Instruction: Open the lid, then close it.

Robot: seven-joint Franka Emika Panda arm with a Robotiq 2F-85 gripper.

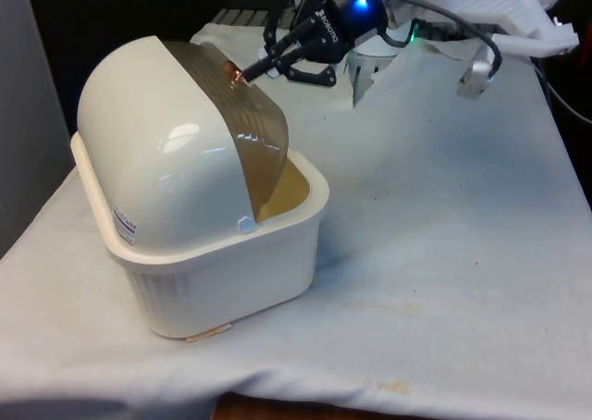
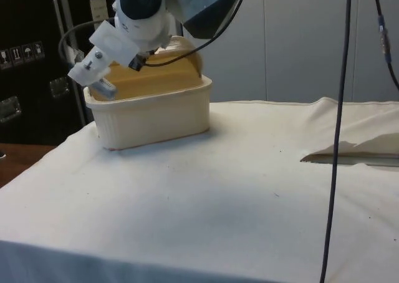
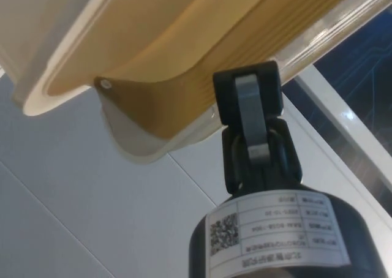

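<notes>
A cream bread box (image 1: 222, 272) stands at the front view's left, under a rounded cream dome (image 1: 139, 133). Its ribbed amber roll lid (image 1: 252, 124) is partly raised, leaving a gap above the front wall that shows the inside. My gripper (image 1: 248, 71) reaches in from behind and rests its tips on the lid's upper part. In the wrist view the gripper (image 3: 248, 85) lies against the amber lid's edge (image 3: 177, 106), fingers together with nothing between them. From the side, the gripper (image 2: 138, 62) sits over the box (image 2: 156, 116) and its lid (image 2: 159, 74).
The white cloth has a raised fold with a slit (image 1: 368, 80) behind the box, also seen as a fold (image 2: 349, 151) in the side view. A black cable (image 2: 338, 108) hangs down in the side view. The box sits close to the table's edge (image 1: 55, 207).
</notes>
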